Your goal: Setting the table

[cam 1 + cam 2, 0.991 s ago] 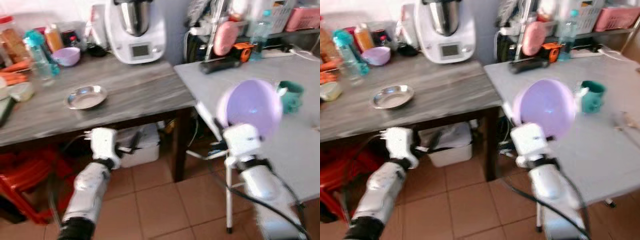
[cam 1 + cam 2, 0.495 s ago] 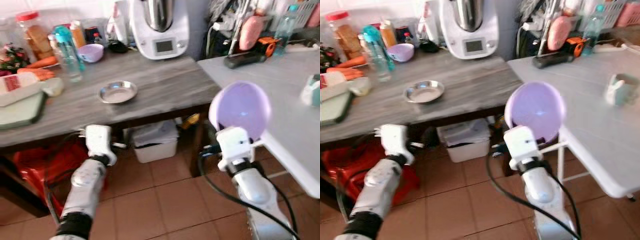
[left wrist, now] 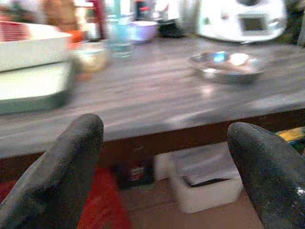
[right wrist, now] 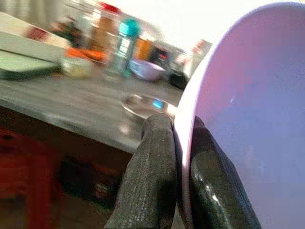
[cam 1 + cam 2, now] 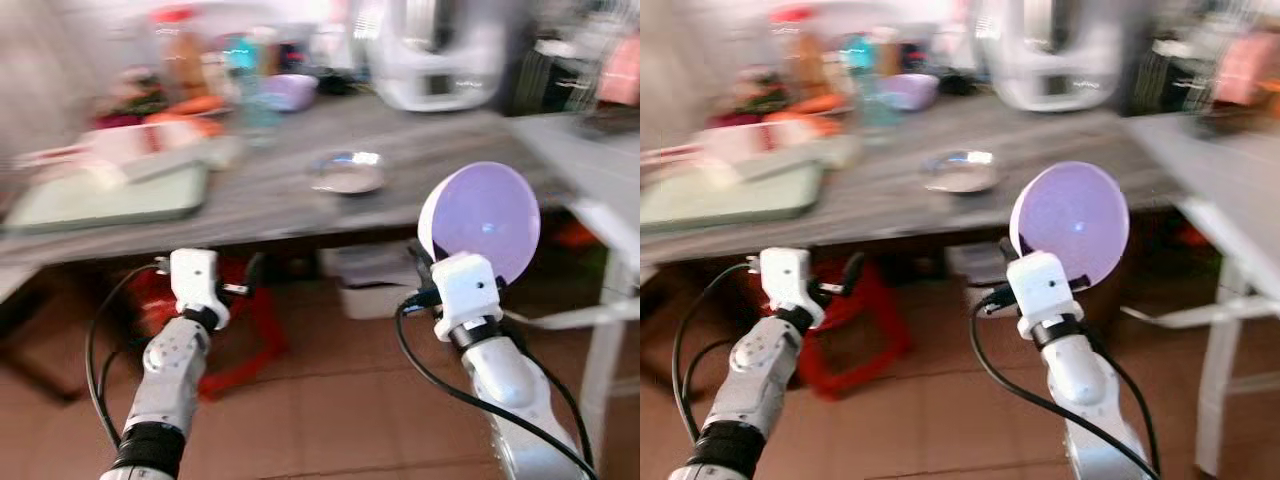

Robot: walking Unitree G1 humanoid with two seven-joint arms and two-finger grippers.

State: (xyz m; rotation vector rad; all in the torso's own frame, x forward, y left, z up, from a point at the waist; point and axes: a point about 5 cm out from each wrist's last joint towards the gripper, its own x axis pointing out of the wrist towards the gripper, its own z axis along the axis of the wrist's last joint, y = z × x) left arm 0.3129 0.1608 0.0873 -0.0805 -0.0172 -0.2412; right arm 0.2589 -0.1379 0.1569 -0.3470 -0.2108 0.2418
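Right wrist view, right pincer clamped on lilac bowl rim, left pincer fingers wide apart, empty.

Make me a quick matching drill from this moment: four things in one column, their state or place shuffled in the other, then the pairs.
Things:
1. large purple bowl
2. metal dish
3. left end effector
4. small purple bowl

States or places:
A. open, holding nothing, in front of the wooden table
B. at the back of the table, near the bottles
C. held upright by its rim in the right end effector
D. lying alone in the middle of the table

Pairs: 1-C, 2-D, 3-A, 4-B
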